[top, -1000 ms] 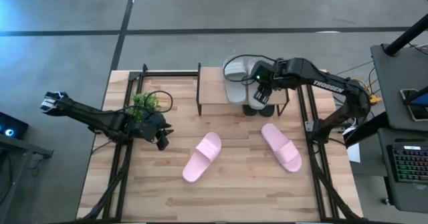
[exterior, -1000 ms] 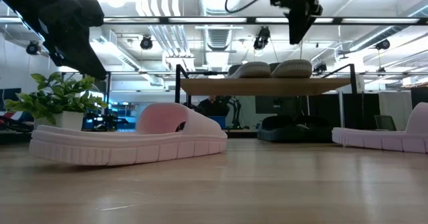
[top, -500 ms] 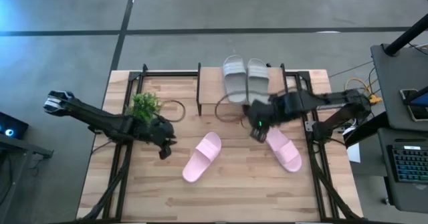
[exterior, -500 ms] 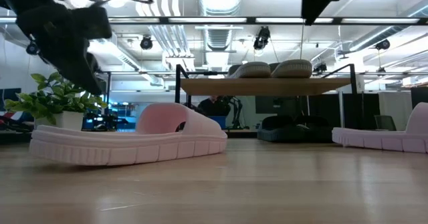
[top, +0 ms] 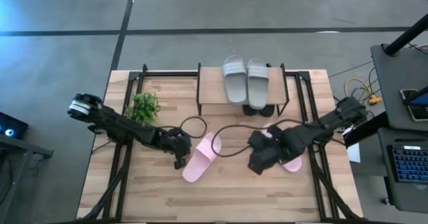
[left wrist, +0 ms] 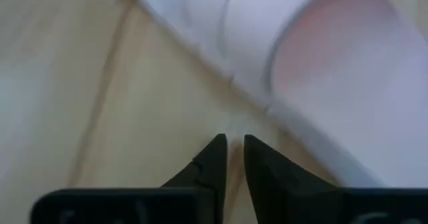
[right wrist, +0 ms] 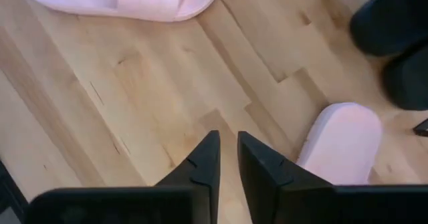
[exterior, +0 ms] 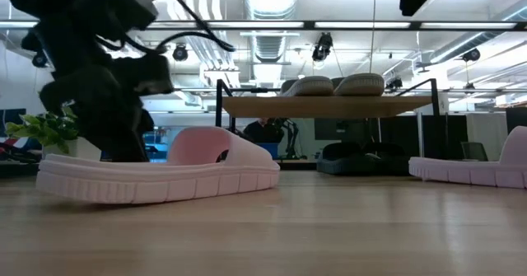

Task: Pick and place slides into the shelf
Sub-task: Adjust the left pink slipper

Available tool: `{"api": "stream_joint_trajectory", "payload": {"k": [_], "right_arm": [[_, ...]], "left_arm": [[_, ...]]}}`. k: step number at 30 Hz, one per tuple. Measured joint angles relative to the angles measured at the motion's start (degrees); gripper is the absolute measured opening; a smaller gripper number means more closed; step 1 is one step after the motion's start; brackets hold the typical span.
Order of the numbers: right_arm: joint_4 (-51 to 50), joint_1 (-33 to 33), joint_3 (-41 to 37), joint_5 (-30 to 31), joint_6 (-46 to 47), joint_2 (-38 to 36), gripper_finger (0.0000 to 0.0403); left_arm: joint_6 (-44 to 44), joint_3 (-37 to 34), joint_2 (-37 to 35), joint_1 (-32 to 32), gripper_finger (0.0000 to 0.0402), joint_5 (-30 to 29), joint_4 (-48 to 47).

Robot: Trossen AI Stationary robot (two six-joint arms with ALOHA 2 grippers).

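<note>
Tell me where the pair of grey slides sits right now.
In the high view, the grey slides lie side by side on top of the shelf at the table's far edge, right of the plant.

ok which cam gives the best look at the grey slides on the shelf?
High view: both grey slides lie side by side on the shelf top, fully visible from above. Low view shows them only edge-on. Neither wrist view shows them.

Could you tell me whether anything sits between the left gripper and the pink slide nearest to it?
Nothing visible does. The left gripper, fingers nearly together and holding nothing, hovers over bare table right beside the nearest pink slide.
</note>
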Motion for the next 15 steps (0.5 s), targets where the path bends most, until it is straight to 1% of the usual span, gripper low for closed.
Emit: {"api": "stream_joint_trajectory", "payload": {"k": [5,8,15], "right_arm": [[1.6,1.6,0.0,0.0,1.3,3.8,0.0035],[2.0,2.3,0.0,-0.2,1.5,5.9,0.0033],[5.3,3.2,0.0,-0.6,1.8,8.0,0.0033]], "left_arm": [[0.1,2.7,5.7,0.0,0.0009,0.1,5.3],[0.5,5.3,8.4,0.0,0.0007,0.1,7.6],[6.2,13.3,14.4,0.9,0.0006,0.4,9.3]]}}
